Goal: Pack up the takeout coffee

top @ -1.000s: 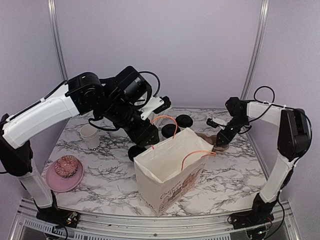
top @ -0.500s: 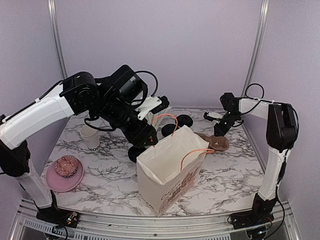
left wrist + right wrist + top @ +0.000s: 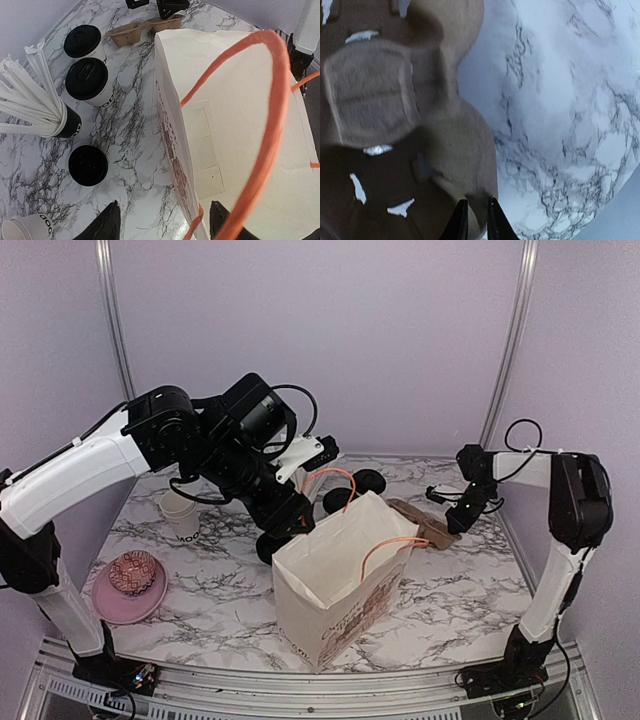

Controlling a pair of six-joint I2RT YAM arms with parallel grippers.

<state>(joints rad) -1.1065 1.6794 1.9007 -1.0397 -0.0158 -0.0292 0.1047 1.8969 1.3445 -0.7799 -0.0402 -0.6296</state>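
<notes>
Since before, my right pincer (image 3: 476, 220) dropped toward five o'clock, pinching the brown pulp carrier (image 3: 418, 523); left pincer (image 3: 162, 220) spread. Black-lidded white paper cups (image 3: 87, 80) crush easily: grip mid-wall.

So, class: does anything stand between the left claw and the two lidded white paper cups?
Nothing visible does. Bare marble tabletop separates the left claw from the two black-lidded white paper cups. The black cup of white straws and a round black lid sit off to one side.
</notes>
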